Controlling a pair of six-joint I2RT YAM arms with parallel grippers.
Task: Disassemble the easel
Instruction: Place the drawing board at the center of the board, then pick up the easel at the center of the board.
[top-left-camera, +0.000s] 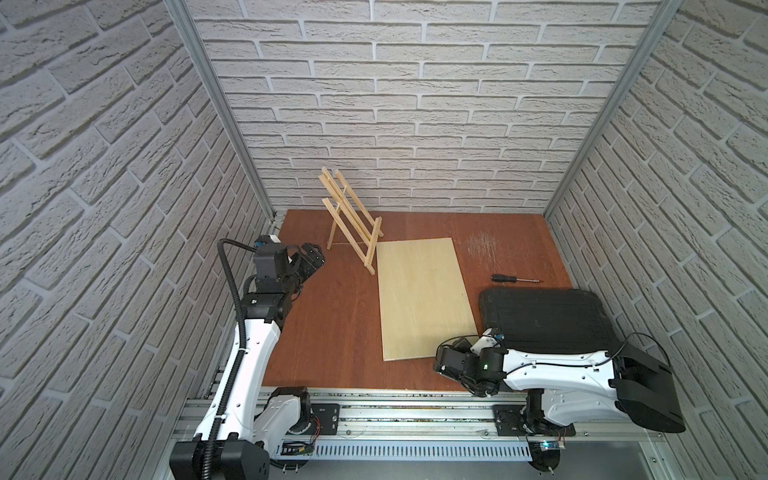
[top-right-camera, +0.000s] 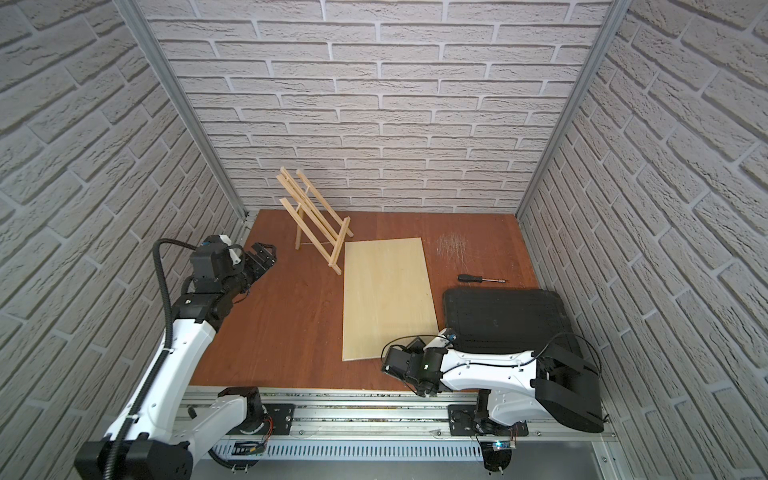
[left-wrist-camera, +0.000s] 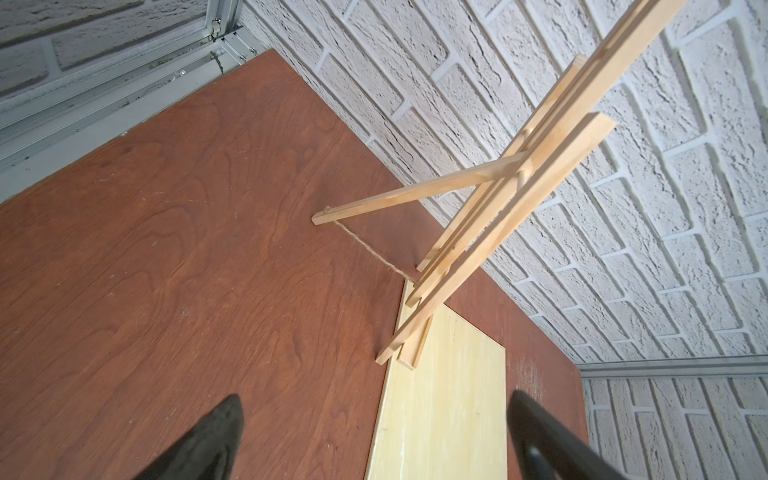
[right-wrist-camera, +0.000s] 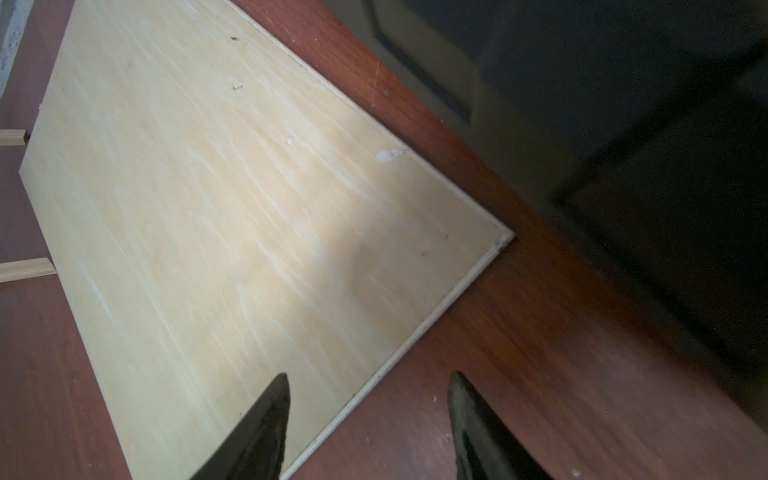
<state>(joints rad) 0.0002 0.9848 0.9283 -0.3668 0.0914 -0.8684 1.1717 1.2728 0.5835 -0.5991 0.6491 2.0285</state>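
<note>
The easel (top-left-camera: 350, 220) (top-right-camera: 316, 222), a pale frame of thin slats, stands upright at the back left of the brown table (top-left-camera: 328, 332), its back leg tied by a thin string. Its front feet rest at the far left corner of a flat plywood board (top-left-camera: 424, 299). My left gripper (top-left-camera: 313, 254) (top-right-camera: 264, 254) is open and empty, left of the easel and apart from it. In the left wrist view the easel (left-wrist-camera: 498, 216) stands beyond the open left gripper (left-wrist-camera: 376, 395). My right gripper (right-wrist-camera: 370, 374) (top-left-camera: 451, 359) is open over the board's near right corner (right-wrist-camera: 494, 245), holding nothing.
A black-handled screwdriver (top-left-camera: 515, 279) (top-right-camera: 481, 279) lies right of the board. A black case (top-left-camera: 544, 320) (top-right-camera: 507, 316) (right-wrist-camera: 623, 124) fills the right side, close to the right arm. Brick-patterned walls close in the table on three sides.
</note>
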